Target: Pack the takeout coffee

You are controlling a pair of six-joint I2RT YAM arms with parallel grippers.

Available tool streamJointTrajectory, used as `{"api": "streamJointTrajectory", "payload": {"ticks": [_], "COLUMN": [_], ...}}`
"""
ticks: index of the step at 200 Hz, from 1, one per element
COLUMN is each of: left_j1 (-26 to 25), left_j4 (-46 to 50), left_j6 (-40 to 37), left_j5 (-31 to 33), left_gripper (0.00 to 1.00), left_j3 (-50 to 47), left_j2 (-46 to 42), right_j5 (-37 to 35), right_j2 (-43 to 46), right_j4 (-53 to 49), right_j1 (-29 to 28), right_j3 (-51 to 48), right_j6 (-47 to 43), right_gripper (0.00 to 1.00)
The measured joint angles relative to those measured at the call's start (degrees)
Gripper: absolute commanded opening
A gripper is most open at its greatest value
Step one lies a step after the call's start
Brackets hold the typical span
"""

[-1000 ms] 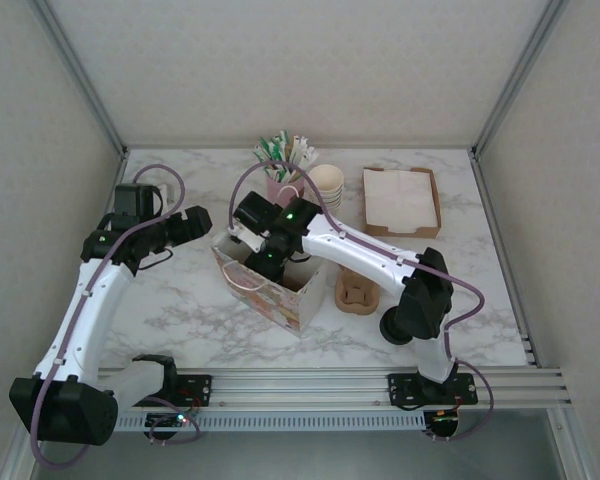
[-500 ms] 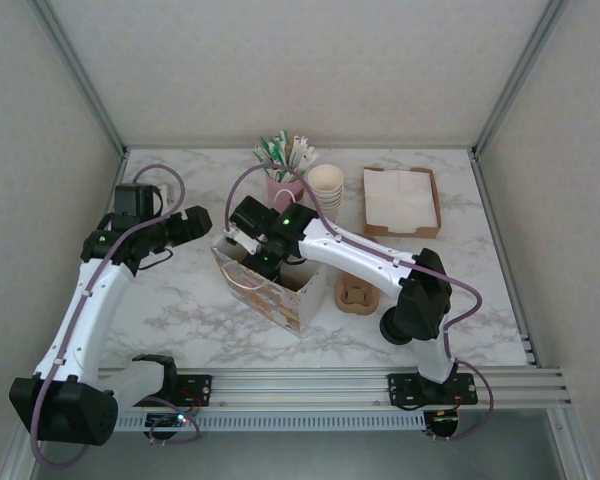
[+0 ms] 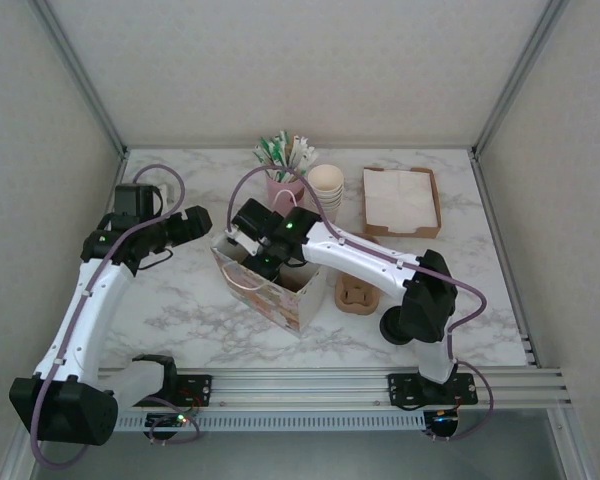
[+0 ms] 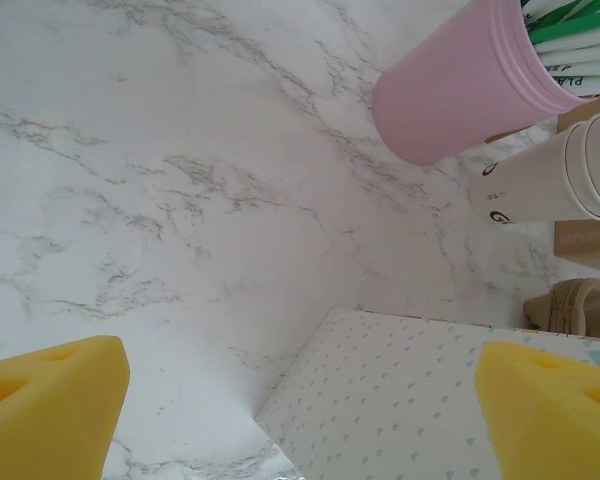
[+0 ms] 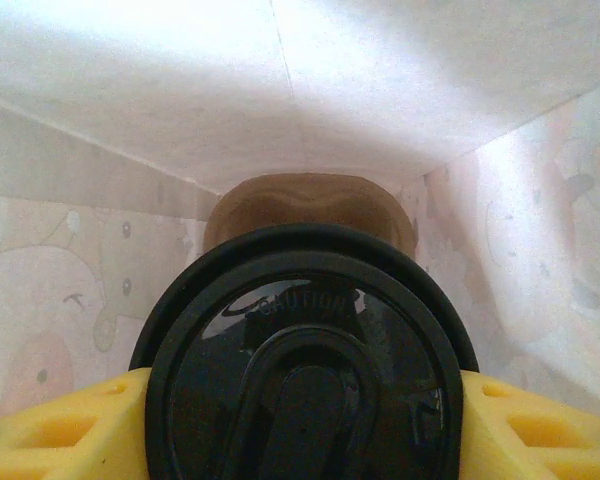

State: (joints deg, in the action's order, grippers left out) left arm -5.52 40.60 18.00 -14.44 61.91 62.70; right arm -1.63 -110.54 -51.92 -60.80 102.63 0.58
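Firmly grips the takeout coffee [image 5: 300, 370] by its black lid with the right claw [image 5: 300, 420], down inside the paper bag [image 5: 80, 290], with bag walls on every side of that claw. Hovers released with the left claw [image 4: 300, 400] over the worktop [image 4: 130, 150], alongside the bag; ahead of that claw, a pink cup [image 4: 460, 90] and stacked cream cups [image 4: 550, 180].

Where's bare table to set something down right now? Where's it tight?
Free: marble between the left arm and the paper bag; also front right, between the right arm and the table edge. Crowded: back centre, pink cup beside cup stack, and the bag, where the right gripper holds the takeout coffee.
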Motion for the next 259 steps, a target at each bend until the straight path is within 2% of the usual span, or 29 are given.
{"api": "streamJointTrajectory", "payload": {"ticks": [70, 120, 206, 259], "left_j1": [0.0, 0.0, 0.0, 0.0], "left_j4": [0.0, 0.0, 0.0, 0.0], "left_j6": [0.0, 0.0, 0.0, 0.0], "left_j5": [0.0, -0.2, -0.2, -0.2], "left_gripper": [0.89, 0.90, 0.90, 0.90], "left_j3": [0.0, 0.0, 0.0, 0.0], "left_j2": [0.5, 1.1, 1.2, 1.2], "right_j5": [3.3, 3.4, -1.0, -1.4], "right_j2": [0.3, 0.4, 2.6, 3.5], "right_j4": [-2.8, -0.5, 7.2, 7.6], "right_j1": [0.2, 0.2, -2.0, -2.1], "right_j3": [0.9, -0.6, -6.7, -7.6], "right_j6": [1.7, 2.9, 5.0, 6.1], "right_gripper": [0.56, 0.55, 0.55, 0.55]}}
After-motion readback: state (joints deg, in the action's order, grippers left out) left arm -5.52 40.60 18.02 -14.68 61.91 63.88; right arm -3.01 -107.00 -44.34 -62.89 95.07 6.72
